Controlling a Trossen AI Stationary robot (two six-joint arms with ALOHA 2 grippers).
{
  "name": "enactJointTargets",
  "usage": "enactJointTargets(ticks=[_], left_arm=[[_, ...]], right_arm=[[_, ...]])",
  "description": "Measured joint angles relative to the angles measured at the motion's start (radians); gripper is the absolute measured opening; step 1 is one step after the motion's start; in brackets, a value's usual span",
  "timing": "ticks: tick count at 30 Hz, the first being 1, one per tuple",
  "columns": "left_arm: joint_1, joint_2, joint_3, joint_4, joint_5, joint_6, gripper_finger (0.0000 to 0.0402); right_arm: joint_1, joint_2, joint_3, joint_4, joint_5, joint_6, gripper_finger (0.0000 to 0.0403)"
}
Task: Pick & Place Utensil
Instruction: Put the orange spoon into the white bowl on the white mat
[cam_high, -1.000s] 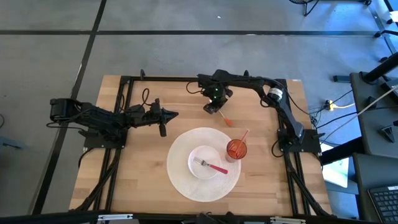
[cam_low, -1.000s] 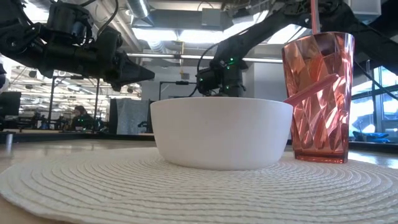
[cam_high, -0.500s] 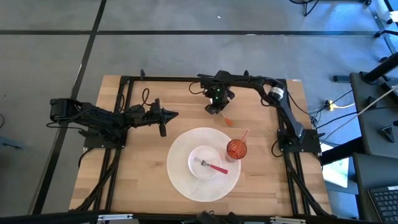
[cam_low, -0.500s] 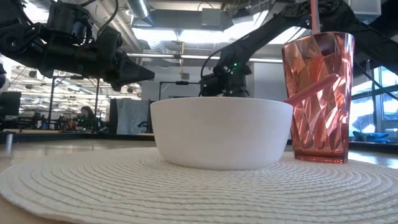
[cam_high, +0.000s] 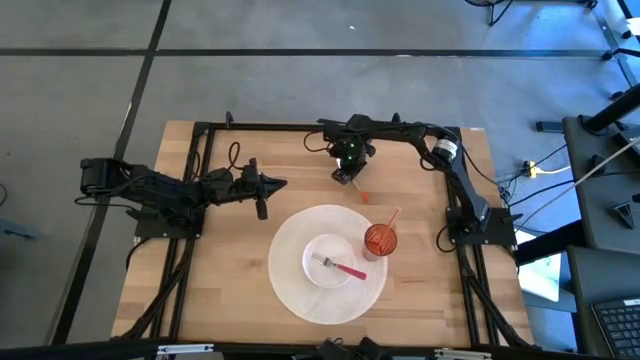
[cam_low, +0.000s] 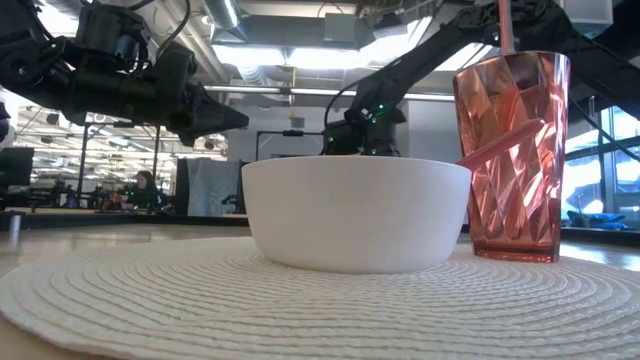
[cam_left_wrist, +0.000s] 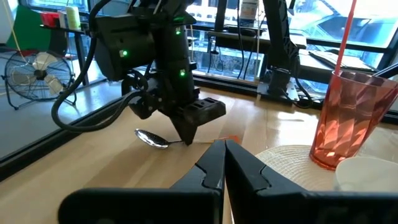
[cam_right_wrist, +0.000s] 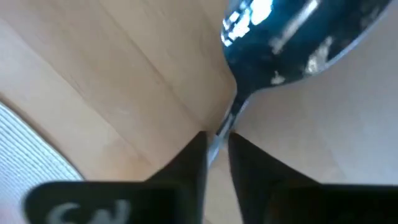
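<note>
A wooden table (cam_high: 230, 300) is carrying everything, with a round white woven placemat (cam_high: 290, 290) lying toward its near side. On the placemat a white bowl (cam_high: 325, 272) is sitting with a red-handled fork (cam_high: 340, 266) resting in it, and just beside the bowl a red faceted tumbler (cam_high: 379, 240) is standing upright with a pink straw (cam_high: 390, 218) leaning out of it. The left arm is lying low across the table's left part, its left gripper (cam_high: 270, 184) pointing toward the middle with the fingers (cam_left_wrist: 239, 163) pressed together and holding nothing. The right arm is reaching from the table's right edge across the far side, and the right gripper (cam_high: 346, 176) is pointing down at the bare wood beyond the placemat. The spoon (cam_left_wrist: 153, 138) is lying on that wood directly under the right gripper: its shiny bowl is sticking out past the fingertips on the side away from the placemat, while its orange handle is showing on the other side, angled toward the tumbler. In the right wrist view the two dark fingers (cam_right_wrist: 193, 163) are sitting close on either side of the spoon's thin metal neck, closing on it where bowl meets handle. The spoon is lying well apart from the white bowl and the left gripper.
</note>
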Motion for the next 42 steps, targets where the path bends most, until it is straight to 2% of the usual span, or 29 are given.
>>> enactJointTargets(ticks=[2, 4, 8, 12, 17, 21, 29, 34, 38, 42], left_arm=[[0.000, 0.000, 0.000, 0.000, -0.001, 0.000, 0.0003], [0.000, 0.000, 0.000, 0.000, -0.001, 0.000, 0.0003], [0.000, 0.000, 0.000, 0.000, -0.002, 0.000, 0.0003], [0.000, 0.000, 0.000, 0.000, -0.002, 0.000, 0.0003], [0.000, 0.000, 0.000, -0.002, -0.002, 0.000, 0.0003], [0.000, 0.000, 0.000, -0.015, -0.002, 0.000, 0.0003], [0.000, 0.000, 0.000, -0.018, -0.002, 0.000, 0.0003], [0.000, 0.000, 0.000, -0.019, -0.002, -0.004, 0.0003], [0.000, 0.000, 0.000, -0.024, -0.002, 0.000, 0.0003], [0.000, 0.000, 0.000, -0.045, 0.004, 0.000, 0.0003]], right_arm=[[0.000, 0.000, 0.000, 0.010, 0.015, -0.017, 0.0027], [0.001, 0.000, 0.002, 0.023, 0.030, -0.042, 0.0011], [0.001, 0.002, 0.013, 0.046, 0.037, -0.074, 0.0018], [0.010, 0.007, 0.067, 0.070, 0.044, -0.121, 0.0004], [0.054, 0.008, 0.163, 0.045, 0.106, -0.164, 0.0002], [0.093, 0.008, 0.232, 0.005, 0.115, -0.197, 0.0001], [0.116, 0.007, 0.277, -0.024, 0.139, -0.191, 0.0003], [0.115, 0.006, 0.277, -0.033, 0.105, -0.214, 0.0037], [0.115, 0.006, 0.277, -0.067, 0.015, -0.290, 0.0082], [0.115, 0.005, 0.269, -0.079, 0.006, -0.353, 0.0129]])
